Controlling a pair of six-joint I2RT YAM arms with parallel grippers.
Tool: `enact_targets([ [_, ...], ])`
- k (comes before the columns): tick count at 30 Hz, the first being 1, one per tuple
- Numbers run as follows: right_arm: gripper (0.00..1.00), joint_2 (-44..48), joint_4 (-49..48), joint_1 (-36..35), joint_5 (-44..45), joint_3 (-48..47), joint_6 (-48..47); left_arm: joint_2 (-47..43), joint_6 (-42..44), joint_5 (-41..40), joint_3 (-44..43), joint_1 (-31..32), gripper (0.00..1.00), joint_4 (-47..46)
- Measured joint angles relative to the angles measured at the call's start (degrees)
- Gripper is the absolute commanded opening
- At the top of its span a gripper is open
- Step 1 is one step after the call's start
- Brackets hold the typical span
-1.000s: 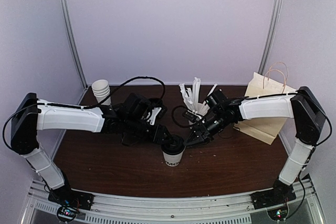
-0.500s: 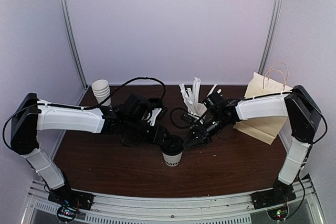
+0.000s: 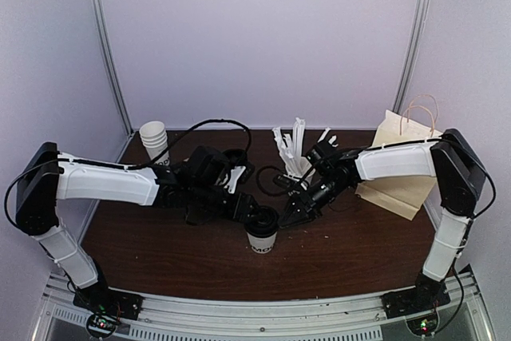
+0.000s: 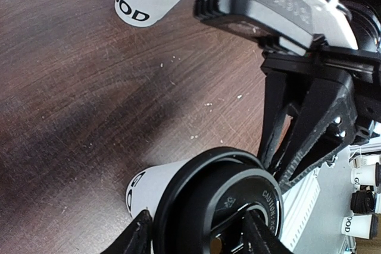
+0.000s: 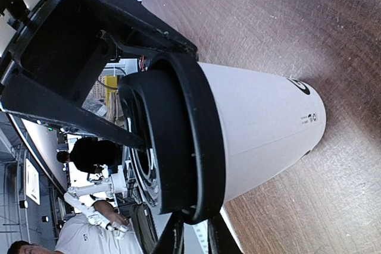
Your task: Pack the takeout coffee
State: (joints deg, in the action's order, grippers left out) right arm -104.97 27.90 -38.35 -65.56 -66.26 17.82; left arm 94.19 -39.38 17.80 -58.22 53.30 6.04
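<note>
Left claw (image 3: 255, 215): fingers spread astride the black lid (image 3: 263, 220) from 10 o'clock, cannot tell if clamping | right claw (image 3: 286, 220): fingers nearly together at the lid's rim from 2 o'clock, cannot tell if pinching | takeout coffee (image 3: 262, 239): upright on counter (image 3: 160, 245), centre-front, paper bag (image 3: 403, 173) at its 2 o'clock

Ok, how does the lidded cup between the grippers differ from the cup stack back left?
The takeout coffee has a black dome lid; the cup stack is lidless. The coffee is one cup, near the middle; the stack is several nested, at the far left. Both are white and upright.
</note>
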Motion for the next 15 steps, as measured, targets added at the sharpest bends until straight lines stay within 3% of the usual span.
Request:
enact_targets([
  [6, 0.15, -2.3, 1.9, 0.2, -2.1, -1.5, -0.9, -0.2, 0.0, 0.0, 2.7, 0.0, 0.51, -4.6],
  [15, 0.32, -1.6, 6.3, -0.5, 0.3, -4.0, -5.9, -2.0, 3.7, -1.7, 4.3, 0.2, 0.62, -6.4],
])
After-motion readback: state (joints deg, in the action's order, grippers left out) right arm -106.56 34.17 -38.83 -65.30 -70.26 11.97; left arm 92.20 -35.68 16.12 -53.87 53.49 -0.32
